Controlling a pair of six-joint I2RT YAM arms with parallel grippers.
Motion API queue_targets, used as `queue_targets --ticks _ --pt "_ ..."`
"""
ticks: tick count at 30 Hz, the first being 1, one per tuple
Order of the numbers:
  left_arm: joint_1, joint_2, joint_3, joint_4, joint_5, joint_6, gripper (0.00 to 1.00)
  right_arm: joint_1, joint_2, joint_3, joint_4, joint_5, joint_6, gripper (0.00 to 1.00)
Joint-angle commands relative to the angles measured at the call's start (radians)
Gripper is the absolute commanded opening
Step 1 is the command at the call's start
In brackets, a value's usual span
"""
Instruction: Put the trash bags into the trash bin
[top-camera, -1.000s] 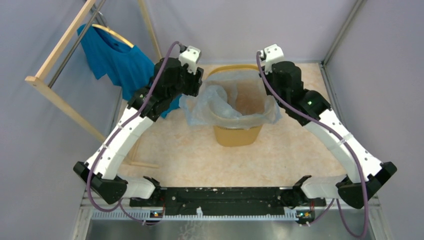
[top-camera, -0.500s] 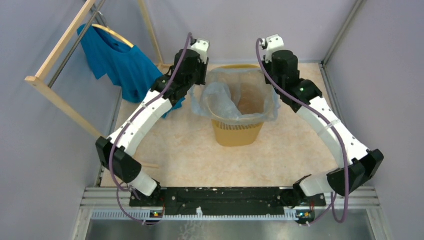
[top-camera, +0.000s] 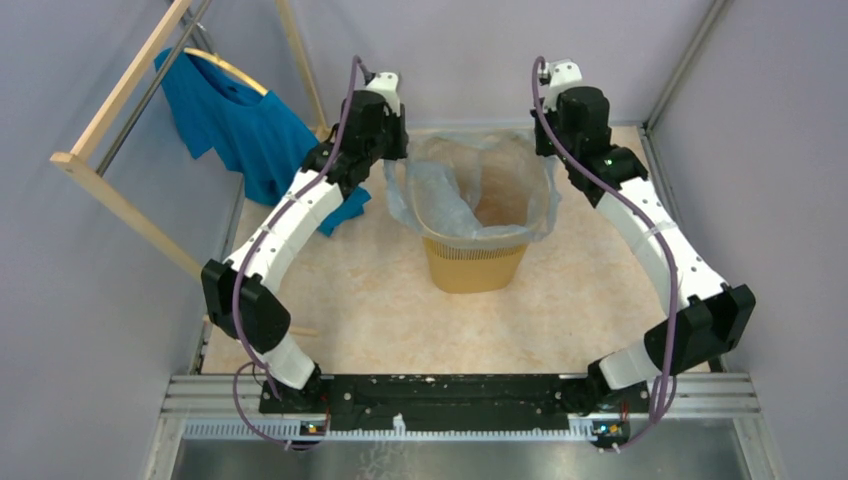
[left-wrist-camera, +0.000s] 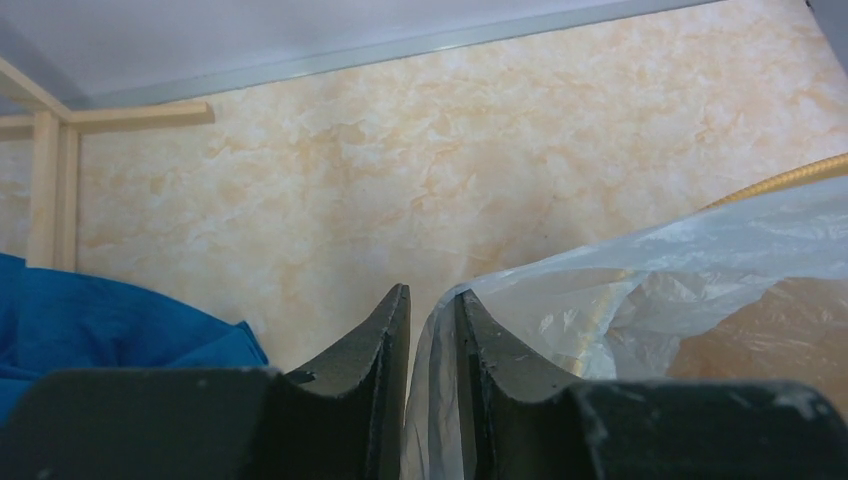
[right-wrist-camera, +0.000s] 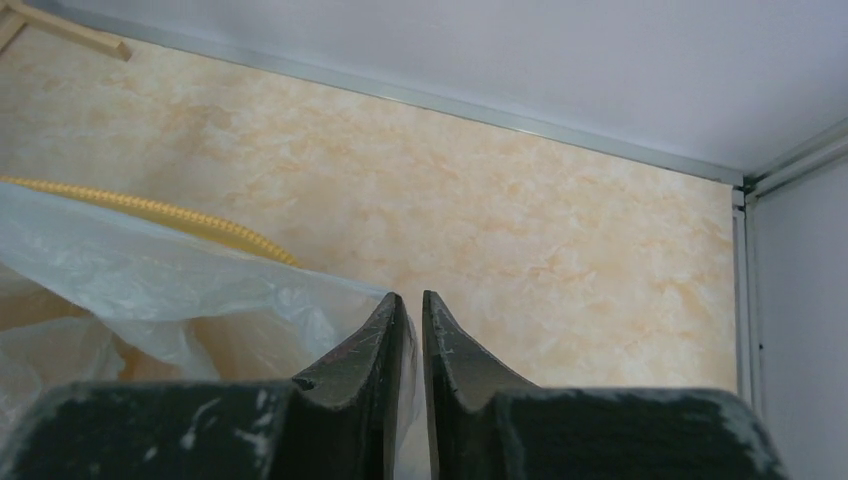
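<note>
Over mesh bin, crinkly translucent film.

One bin; one bag; one T-shirt; one hanger; one wooden rack; one table; two arms, the left arm and right arm; two grippers, the left gripper and right gripper.

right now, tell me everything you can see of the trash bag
The trash bag is thin, translucent, pale grey-blue crinkled film, spread open over the mouth of the yellow-orange trash bin, sagging inside and draped past the rim. The left jaws are parted loosely around its left edge, the right jaws around its right edge.
</note>
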Motion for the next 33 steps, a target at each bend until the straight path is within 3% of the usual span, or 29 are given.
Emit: queue_targets --ticks 1,12,19,24,28,33 --pt "0.024 -0.019 -0.056 0.065 0.043 -0.038 0.28 -0.052 0.051 0.077 0.070 -0.089 0.050 0.14" --pt "0.049 -0.032 -0.048 0.097 0.170 -0.099 0.27 -0.149 0.064 -0.090 0.131 -0.235 0.193 0.08" --pt "0.072 -0.009 -0.229 0.078 0.191 -0.193 0.13 -0.149 0.017 -0.085 0.137 -0.331 0.254 0.09" --pt "0.076 -0.043 -0.267 0.109 0.248 -0.209 0.14 -0.149 0.020 -0.083 0.111 -0.302 0.257 0.06" --pt "0.076 -0.057 -0.245 0.091 0.273 -0.208 0.15 -0.157 0.001 -0.168 0.163 -0.317 0.284 0.00" --pt "0.076 -0.090 -0.214 0.076 0.305 -0.192 0.20 -0.170 0.023 -0.258 0.203 -0.335 0.299 0.00"
